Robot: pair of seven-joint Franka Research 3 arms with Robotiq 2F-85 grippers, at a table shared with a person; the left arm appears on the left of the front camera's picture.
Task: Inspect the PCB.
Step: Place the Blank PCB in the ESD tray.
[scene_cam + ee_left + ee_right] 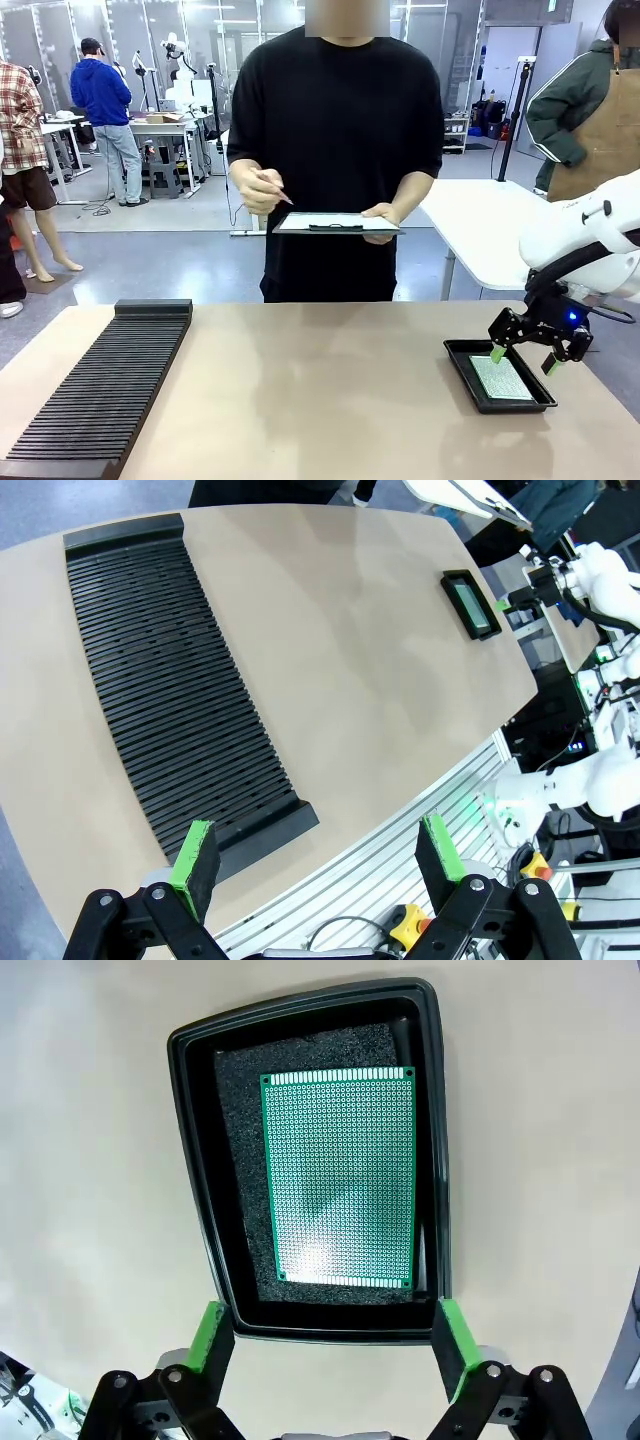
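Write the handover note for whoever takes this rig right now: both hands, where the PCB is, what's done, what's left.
Right hand: open, empty, above the near end of the black tray, fingers clear of it.
Left hand: open, empty, off the table edge near the slotted black rack.
PCB: lying flat on the foam in the tray, on the table's right side, not gripped.
Person: standing at the far side, holding a clipboard and a pen.
Done: right hand lined up over the board.
Left: probably lower, grasp the PCB and present it for inspection.
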